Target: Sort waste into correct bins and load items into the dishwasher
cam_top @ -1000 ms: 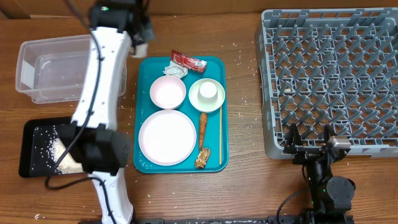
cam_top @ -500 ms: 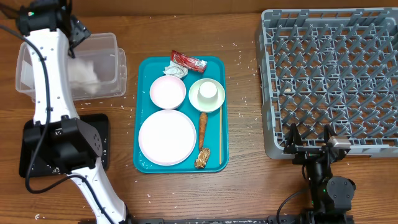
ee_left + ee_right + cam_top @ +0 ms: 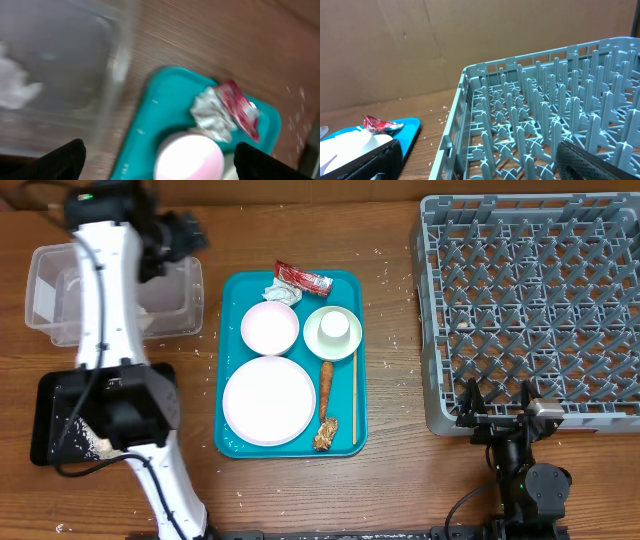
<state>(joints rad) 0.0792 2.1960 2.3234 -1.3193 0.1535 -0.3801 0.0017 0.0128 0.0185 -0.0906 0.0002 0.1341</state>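
My left gripper (image 3: 188, 232) hangs open and empty above the right end of the clear tub (image 3: 60, 290), just left of the teal tray. A crumpled white napkin (image 3: 15, 91) lies inside the tub. In the left wrist view my left gripper (image 3: 160, 152) looks down on a red wrapper (image 3: 241, 107), a crumpled whitish wad (image 3: 212, 114) and a small bowl (image 3: 190, 159). The tray also carries the plate (image 3: 268, 400), a cup (image 3: 333, 327) in a second bowl, a carrot (image 3: 326, 383) and a brown scrap (image 3: 325, 435). My right gripper (image 3: 497, 408) stands open at the grey rack (image 3: 530, 290).
A black tray (image 3: 50, 395) with loose rice lies at the front left, partly under my left arm. A thin stick (image 3: 354, 395) lies along the right side of the teal tray (image 3: 228, 360). Rice grains are scattered on the wooden table.
My left gripper swung from the teal tray's corner to the clear tub, opened and left the napkin there. It has since moved back right towards the tray. The right arm stayed still.
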